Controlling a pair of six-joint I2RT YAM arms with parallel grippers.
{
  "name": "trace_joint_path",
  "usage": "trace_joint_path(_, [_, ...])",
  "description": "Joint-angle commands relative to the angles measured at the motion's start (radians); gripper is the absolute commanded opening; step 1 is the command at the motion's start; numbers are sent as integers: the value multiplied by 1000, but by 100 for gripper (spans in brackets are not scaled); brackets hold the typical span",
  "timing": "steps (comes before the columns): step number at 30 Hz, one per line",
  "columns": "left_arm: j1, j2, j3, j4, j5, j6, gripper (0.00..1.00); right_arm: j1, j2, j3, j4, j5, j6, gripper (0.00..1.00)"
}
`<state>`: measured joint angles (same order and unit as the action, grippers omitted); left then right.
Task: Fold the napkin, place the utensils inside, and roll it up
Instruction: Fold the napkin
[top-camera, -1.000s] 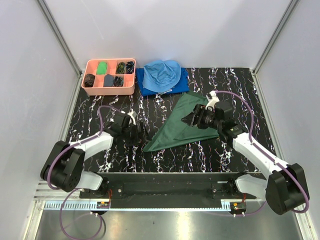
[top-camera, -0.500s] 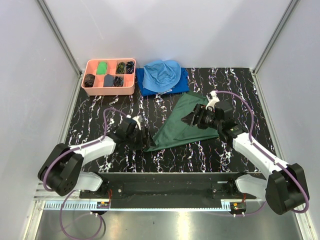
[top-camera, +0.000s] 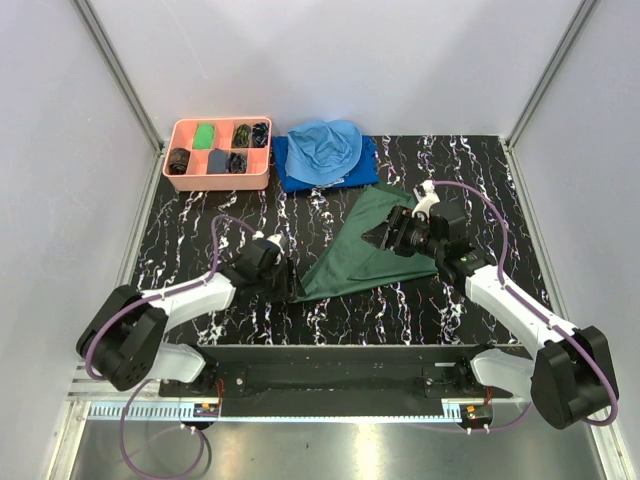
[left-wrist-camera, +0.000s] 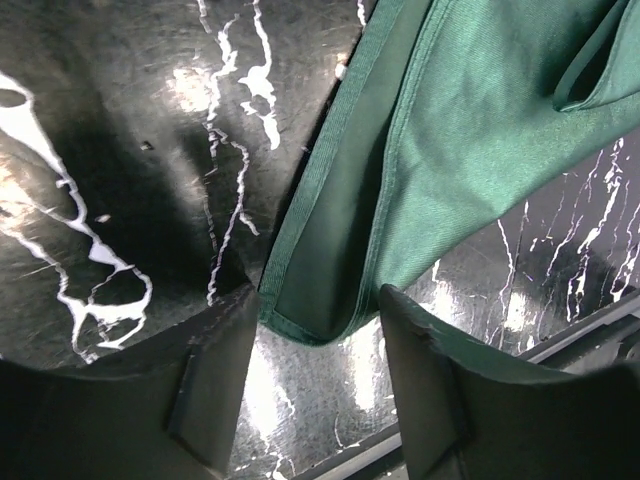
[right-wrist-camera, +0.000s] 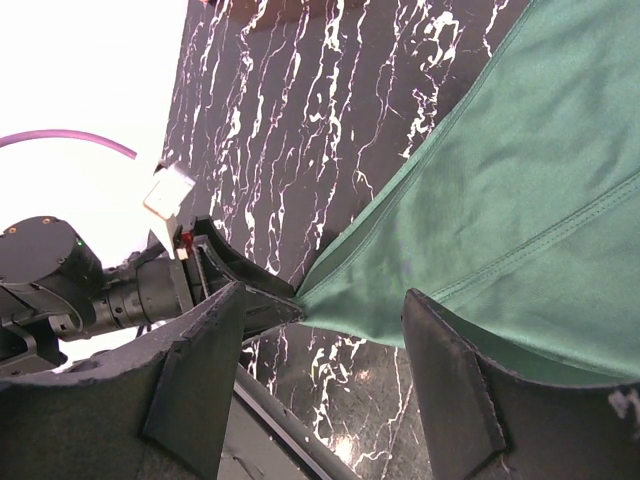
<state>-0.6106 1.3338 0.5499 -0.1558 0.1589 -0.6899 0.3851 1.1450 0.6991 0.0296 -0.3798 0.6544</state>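
Note:
The dark green napkin (top-camera: 352, 266) lies on the black marbled table, folded into a rough triangle. Its near-left corner points at my left arm. My left gripper (top-camera: 292, 285) is open and low at that corner. In the left wrist view the napkin's corner (left-wrist-camera: 320, 300) lies between the two spread fingers (left-wrist-camera: 215, 380), which do not grip it. My right gripper (top-camera: 386, 238) is open above the napkin's middle. In the right wrist view the cloth (right-wrist-camera: 520, 180) spreads below the wide jaws, and the left gripper's tip (right-wrist-camera: 245, 295) touches the corner. No gold utensils are in view.
A pink compartment tray (top-camera: 180, 182) with small dark and green items stands at the back left. A light blue cloth (top-camera: 325, 145) lies on a royal-blue cloth (top-camera: 296, 178) at the back middle. The table's front rail (top-camera: 340, 350) runs just near of the left gripper.
My left gripper has moved a little toward the front, to the napkin's near-left corner, and now straddles it. The right arm and the napkin have barely moved.

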Motion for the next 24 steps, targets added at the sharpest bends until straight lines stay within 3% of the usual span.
trace_joint_path(1, [-23, 59, -5, -76, -47, 13, 52, -5, 1, 4, 50, -4, 10, 72])
trace_joint_path(7, [-34, 70, -2, -76, -55, 7, 33, -5, 2, -6, 53, 1, 10, 72])
trace_joint_path(10, [-43, 73, 13, -64, -52, 19, 19, -5, 1, -12, 58, 2, 11, 72])
trace_joint_path(11, [-47, 73, 28, -62, -53, 23, 10, -5, 1, -12, 56, 4, 11, 72])
trace_joint_path(13, [-57, 85, 56, -54, -53, 35, 4, -5, -5, -18, 56, 12, 10, 72])
trace_joint_path(15, [-67, 106, 117, -59, -41, 49, 0, -8, -16, -23, 55, 15, 8, 72])
trace_joint_path(24, [-98, 214, 418, -71, 25, 107, 0, -37, -86, -20, -57, 99, -25, 73])
